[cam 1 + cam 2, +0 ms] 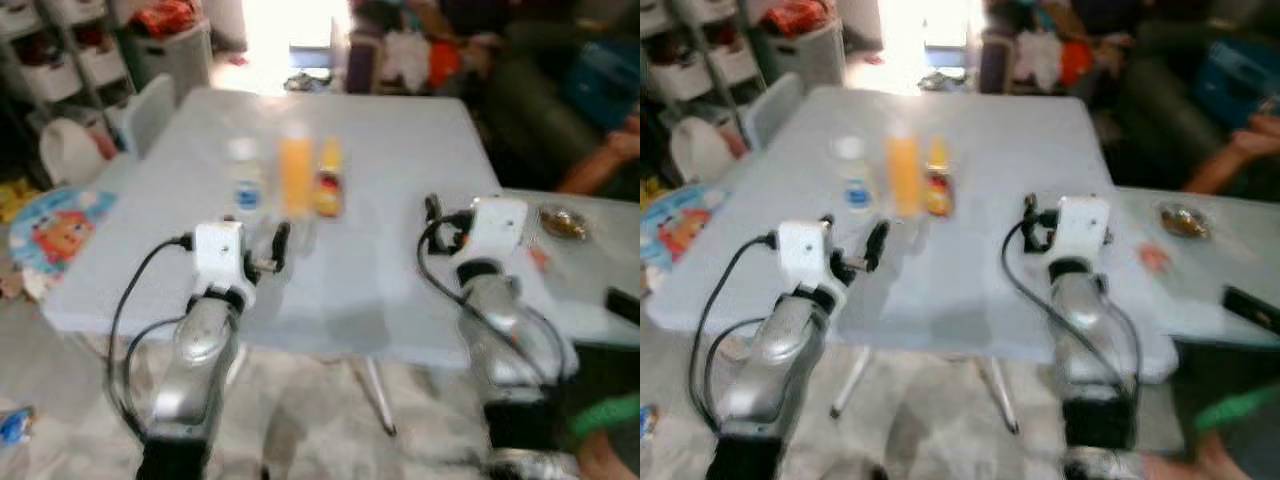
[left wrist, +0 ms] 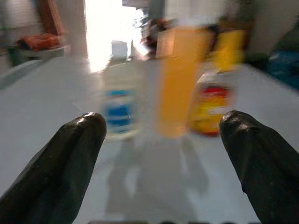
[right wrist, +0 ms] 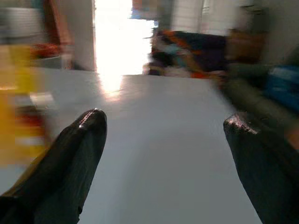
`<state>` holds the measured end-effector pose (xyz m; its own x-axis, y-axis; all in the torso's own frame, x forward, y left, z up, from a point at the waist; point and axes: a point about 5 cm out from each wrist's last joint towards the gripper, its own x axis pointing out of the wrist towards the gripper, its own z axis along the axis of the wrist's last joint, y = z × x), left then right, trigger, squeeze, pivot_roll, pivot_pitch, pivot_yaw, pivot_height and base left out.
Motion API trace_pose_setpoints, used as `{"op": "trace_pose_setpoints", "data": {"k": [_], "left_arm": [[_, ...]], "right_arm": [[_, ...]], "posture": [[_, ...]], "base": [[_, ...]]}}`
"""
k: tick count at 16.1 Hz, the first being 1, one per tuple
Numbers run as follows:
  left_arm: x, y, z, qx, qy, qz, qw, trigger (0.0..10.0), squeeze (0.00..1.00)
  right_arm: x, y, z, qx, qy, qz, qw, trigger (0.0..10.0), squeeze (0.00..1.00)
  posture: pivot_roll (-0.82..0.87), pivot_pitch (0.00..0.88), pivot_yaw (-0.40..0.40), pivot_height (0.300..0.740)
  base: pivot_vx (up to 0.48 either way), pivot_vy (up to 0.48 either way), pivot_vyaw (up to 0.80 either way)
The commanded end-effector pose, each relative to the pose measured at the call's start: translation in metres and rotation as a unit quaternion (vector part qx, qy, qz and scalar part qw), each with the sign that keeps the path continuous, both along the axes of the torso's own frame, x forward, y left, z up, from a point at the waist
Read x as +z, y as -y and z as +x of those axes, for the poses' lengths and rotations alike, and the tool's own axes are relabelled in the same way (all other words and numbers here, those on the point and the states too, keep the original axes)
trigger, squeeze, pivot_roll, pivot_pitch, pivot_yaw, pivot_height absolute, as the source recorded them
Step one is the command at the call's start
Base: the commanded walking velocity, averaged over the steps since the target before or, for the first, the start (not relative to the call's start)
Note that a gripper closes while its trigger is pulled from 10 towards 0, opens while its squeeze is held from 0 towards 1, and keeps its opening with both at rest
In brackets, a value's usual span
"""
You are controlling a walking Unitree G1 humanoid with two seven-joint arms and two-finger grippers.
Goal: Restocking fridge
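Note:
Three bottles stand in a row near the middle of a pale grey table (image 1: 400, 160): a clear water bottle (image 1: 246, 185) with a blue label, a tall orange juice bottle (image 1: 296, 175) and a yellow bottle (image 1: 329, 180) with a red label. My left gripper (image 1: 262, 240) hovers over the table just short of them, open and empty. In the left wrist view the water bottle (image 2: 119, 105), juice bottle (image 2: 177, 84) and yellow bottle (image 2: 212, 100) stand ahead between its fingers (image 2: 70, 158). My right gripper (image 1: 440, 225) is open over bare table to the right; its wrist view is blurred.
A second table (image 1: 590, 270) adjoins on the right with a small dish (image 1: 562, 222) and a dark object (image 1: 622, 303). A person's arm (image 1: 600, 160) reaches in at far right. A white chair (image 1: 150, 110) and storage shelves stand at back left, a cartoon-printed item (image 1: 55, 230) lower left.

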<state>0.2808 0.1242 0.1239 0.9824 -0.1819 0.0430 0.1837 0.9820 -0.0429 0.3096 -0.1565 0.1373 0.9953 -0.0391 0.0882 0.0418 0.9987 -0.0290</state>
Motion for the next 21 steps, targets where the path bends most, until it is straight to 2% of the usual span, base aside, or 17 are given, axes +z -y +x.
{"op": "trace_pose_setpoints", "data": {"k": [1, 5, 9, 17, 21], "left_arm": [[0.001, 0.0, 0.001, 0.004, -0.001, 0.001, 1.0, 10.0, 0.0], [0.002, 0.002, 0.0, -0.002, 0.007, -0.002, 1.0, 10.0, 0.0], [0.002, 0.004, 0.002, -0.005, 0.006, -0.002, 1.0, 10.0, 0.0], [0.019, 0.007, 0.005, -0.015, 0.049, 0.011, 0.999, 10.0, 0.0], [0.015, 0.012, 0.001, -0.022, 0.049, 0.009, 0.999, 10.0, 0.0]], "right_arm": [[0.003, 0.001, 0.0, 0.003, 0.005, -0.003, 1.0, 10.0, 0.0], [0.005, -0.003, 0.001, 0.016, 0.018, -0.021, 0.999, 10.0, 0.0], [0.011, -0.007, 0.003, 0.022, 0.03, -0.015, 0.999, 10.0, 0.0], [0.027, -0.004, 0.01, 0.013, 0.053, -0.003, 0.998, 10.0, 0.0], [0.023, -0.007, 0.008, 0.021, 0.046, -0.011, 0.999, 10.0, 0.0]], "posture": [[-0.01, 0.0, -0.047, 0.74], [-0.01, 0.0, -0.046, 0.74], [-0.01, 0.0, -0.045, 0.74], [0.0, 0.0, -0.047, 0.74], [-0.01, 0.0, -0.052, 0.74]], "base": [[0.0, 0.48, 0.0], [0.0, 0.45, 0.0], [0.0, 0.333, 0.0], [0.0, 0.0, 0.0], [0.304, 0.0, 0.0]]}}
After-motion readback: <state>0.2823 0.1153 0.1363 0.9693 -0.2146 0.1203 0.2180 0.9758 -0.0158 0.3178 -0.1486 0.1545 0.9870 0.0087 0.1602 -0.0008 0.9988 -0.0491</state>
